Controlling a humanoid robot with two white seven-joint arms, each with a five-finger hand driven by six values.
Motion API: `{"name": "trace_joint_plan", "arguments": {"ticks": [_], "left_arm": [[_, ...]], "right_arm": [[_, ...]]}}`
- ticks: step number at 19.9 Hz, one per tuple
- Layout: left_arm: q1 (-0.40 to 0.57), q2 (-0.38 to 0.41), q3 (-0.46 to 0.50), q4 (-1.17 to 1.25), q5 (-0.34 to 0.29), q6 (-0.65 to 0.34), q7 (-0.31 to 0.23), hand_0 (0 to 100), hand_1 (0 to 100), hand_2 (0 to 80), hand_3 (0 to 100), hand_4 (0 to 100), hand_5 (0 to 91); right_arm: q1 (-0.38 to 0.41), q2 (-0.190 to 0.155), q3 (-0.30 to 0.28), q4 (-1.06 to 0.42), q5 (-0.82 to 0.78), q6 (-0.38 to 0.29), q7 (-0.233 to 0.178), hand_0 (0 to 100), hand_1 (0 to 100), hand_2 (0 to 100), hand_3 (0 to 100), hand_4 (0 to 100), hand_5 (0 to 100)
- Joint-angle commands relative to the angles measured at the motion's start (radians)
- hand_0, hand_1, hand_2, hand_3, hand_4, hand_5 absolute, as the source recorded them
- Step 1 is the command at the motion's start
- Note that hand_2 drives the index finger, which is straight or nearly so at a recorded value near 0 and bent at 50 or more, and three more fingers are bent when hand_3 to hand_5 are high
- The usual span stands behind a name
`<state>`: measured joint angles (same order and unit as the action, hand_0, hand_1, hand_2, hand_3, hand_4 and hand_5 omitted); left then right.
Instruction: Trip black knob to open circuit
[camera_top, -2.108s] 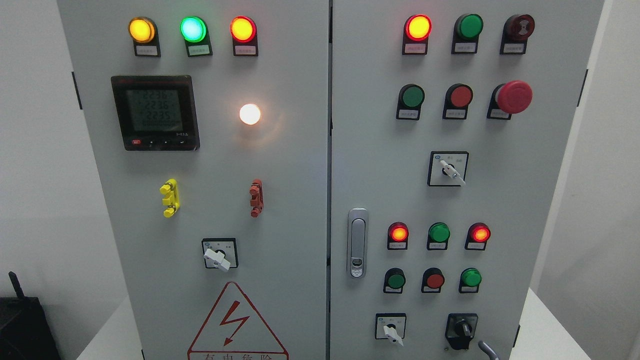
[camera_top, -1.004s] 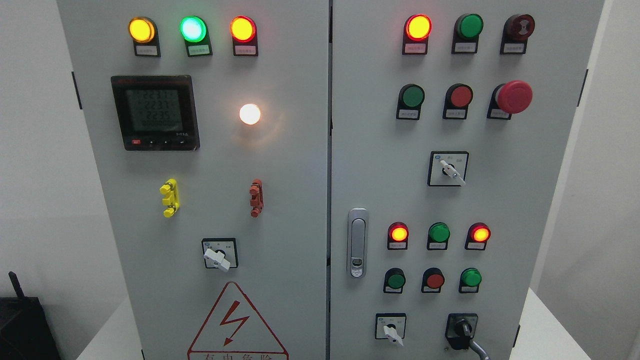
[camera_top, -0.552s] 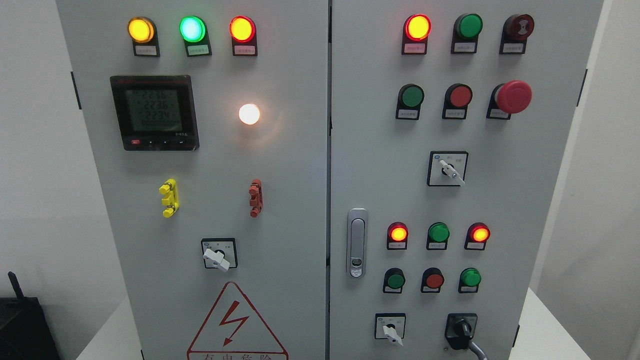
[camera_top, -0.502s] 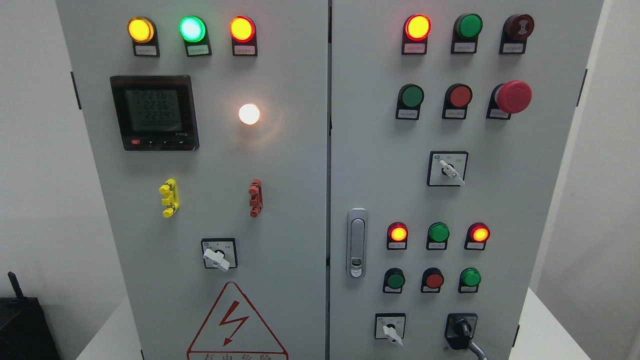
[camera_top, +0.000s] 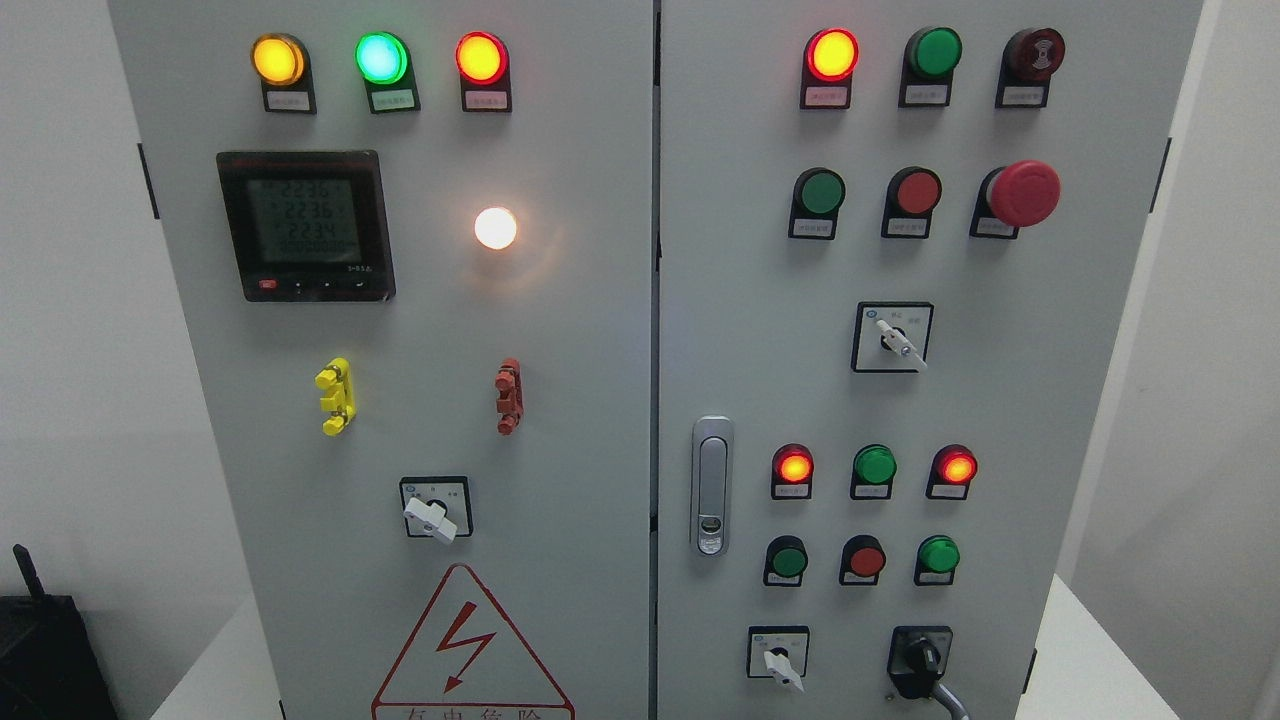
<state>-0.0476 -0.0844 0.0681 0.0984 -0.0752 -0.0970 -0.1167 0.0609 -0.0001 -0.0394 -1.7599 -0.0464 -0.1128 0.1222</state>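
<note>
A: Where's the black knob (camera_top: 921, 662)?

B: Bottom right of the cabinet's right door (camera_top: 960, 400), low in the picture, on a black square plate. Its lower edge runs close to the bottom of the frame.

A: And the robot hand?

B: Only a thin grey curved piece (camera_top: 952, 698) shows, rising from the bottom edge just right of the knob and reaching its lower right side. It may be a finger of the right hand, but too little is visible to be sure, and I cannot tell whether that hand is spread, curled or gripping. No left arm shows.

A: What sits near the knob?

B: A white-handled selector switch (camera_top: 778, 660) just to its left, with bare panel between them. Above are three buttons in a row: a green button (camera_top: 788, 559), a red button (camera_top: 864, 559) and another green one (camera_top: 938, 555). The silver door latch (camera_top: 710, 485) stands further up and left.

A: Room to move?

B: Right of the knob the door's edge is near, then open white surface (camera_top: 1090, 660) beyond. The warning triangle (camera_top: 470, 645) on the left door is cut off at the bottom, its lettering unreadable
</note>
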Motion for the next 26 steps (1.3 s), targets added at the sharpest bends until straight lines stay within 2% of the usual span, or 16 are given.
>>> {"name": "trace_joint_plan", "arguments": {"ticks": [1,26], "left_arm": [[0.0,0.0,-0.001,-0.016,0.0,0.0,0.0,12,39,0.0,0,0,0.0],[0.0,0.0,-0.001,-0.016,0.0,0.0,0.0,12,39,0.0,0,0,0.0]], "right_arm": [[-0.003,0.008,0.007,-0.001,0.0,-0.001,0.007,0,0,0,100,97,97],[-0.013,0.009,0.013,-0.004,0.0,-0.004,-0.01,0,0,1,100,97,97]]}}
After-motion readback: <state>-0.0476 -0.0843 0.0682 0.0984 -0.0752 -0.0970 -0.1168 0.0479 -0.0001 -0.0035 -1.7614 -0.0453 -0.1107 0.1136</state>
